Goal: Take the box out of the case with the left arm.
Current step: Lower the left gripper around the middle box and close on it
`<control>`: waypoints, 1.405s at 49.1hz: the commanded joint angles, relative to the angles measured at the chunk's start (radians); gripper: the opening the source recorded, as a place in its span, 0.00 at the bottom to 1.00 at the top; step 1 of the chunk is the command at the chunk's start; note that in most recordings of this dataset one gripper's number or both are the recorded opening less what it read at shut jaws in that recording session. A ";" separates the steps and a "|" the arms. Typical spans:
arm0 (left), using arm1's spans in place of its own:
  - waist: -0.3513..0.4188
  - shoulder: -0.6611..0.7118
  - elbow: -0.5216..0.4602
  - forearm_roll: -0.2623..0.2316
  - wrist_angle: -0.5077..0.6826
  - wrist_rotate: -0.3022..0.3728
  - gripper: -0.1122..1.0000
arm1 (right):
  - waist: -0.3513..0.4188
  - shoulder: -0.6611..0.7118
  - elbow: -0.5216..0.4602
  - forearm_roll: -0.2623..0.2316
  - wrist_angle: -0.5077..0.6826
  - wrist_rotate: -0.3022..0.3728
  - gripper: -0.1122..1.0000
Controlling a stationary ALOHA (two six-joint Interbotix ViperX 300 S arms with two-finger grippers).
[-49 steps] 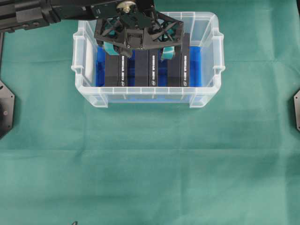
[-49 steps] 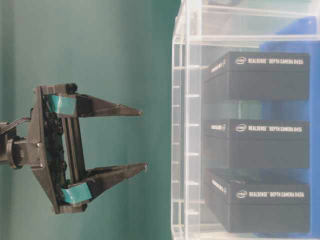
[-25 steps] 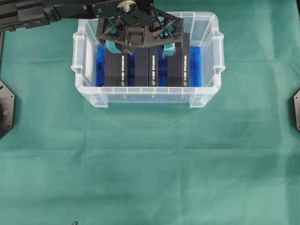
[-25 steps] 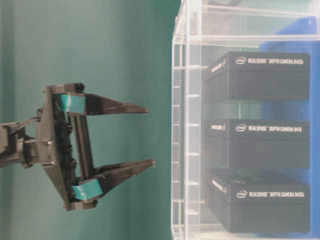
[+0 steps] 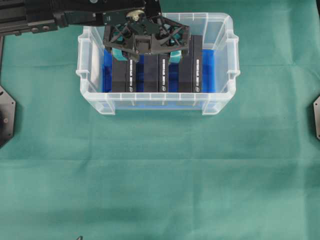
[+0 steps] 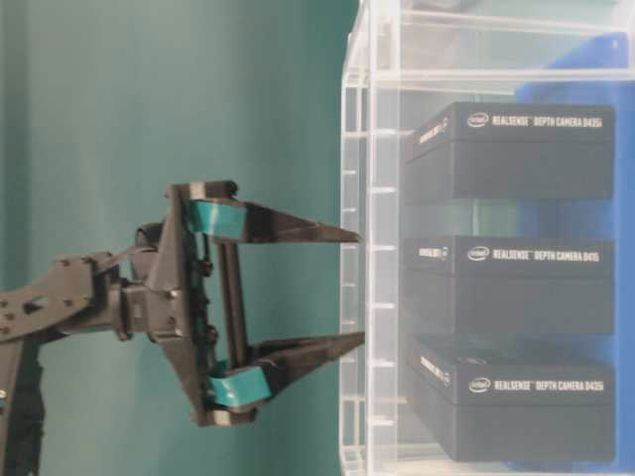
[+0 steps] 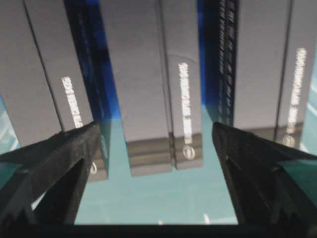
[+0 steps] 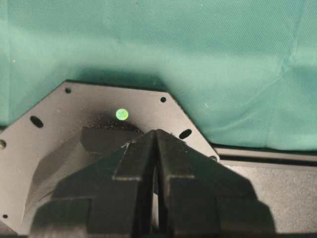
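- Overhead view: a clear plastic case (image 5: 221, 75) sits on a green cloth (image 5: 160, 170), with a blue lining (image 5: 209, 70) on its bottom.
- 3 black boxes lie side by side inside the case: a left box (image 5: 121, 77), a middle box (image 5: 151, 75) and a right box (image 5: 192, 70), each with a line of white print.
- The left arm (image 5: 50, 12) reaches in from the upper left, and the left gripper (image 5: 145, 52) hangs over the far end of the boxes, its fingers spread wide, with teal pads (image 5: 118, 54) showing.
- The gripper holds nothing here; whether its tips touch a box cannot be told from above.
- Table-level view: this picture is turned on its side, with the case wall (image 6: 369, 248) on the right.
- The left gripper (image 6: 347, 288) points at the case rim, its 2 fingertips (image 6: 337, 236) wide apart and just at the clear wall.
- The 3 boxes (image 6: 511, 288) sit behind the wall, stacked in the picture, apart from the tips.
- Left wrist view: the 2 dark fingers (image 7: 54, 163) frame the middle box (image 7: 148, 89), which lies between them and below, with gaps on both sides.
- The neighbouring boxes (image 7: 39, 74) lie to either side, blue lining between them.
- Right wrist view: the right gripper (image 8: 156, 148) has its jaws pressed together on nothing, above a black plate (image 8: 99, 119) and green cloth.
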 commanded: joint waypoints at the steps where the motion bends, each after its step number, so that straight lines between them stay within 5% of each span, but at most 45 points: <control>1: 0.003 -0.015 0.011 0.003 -0.021 -0.005 0.95 | -0.002 0.003 -0.025 0.002 0.002 0.002 0.09; 69: 0.009 0.040 0.112 0.005 -0.187 -0.046 0.95 | -0.002 0.003 -0.025 0.000 0.000 0.002 0.09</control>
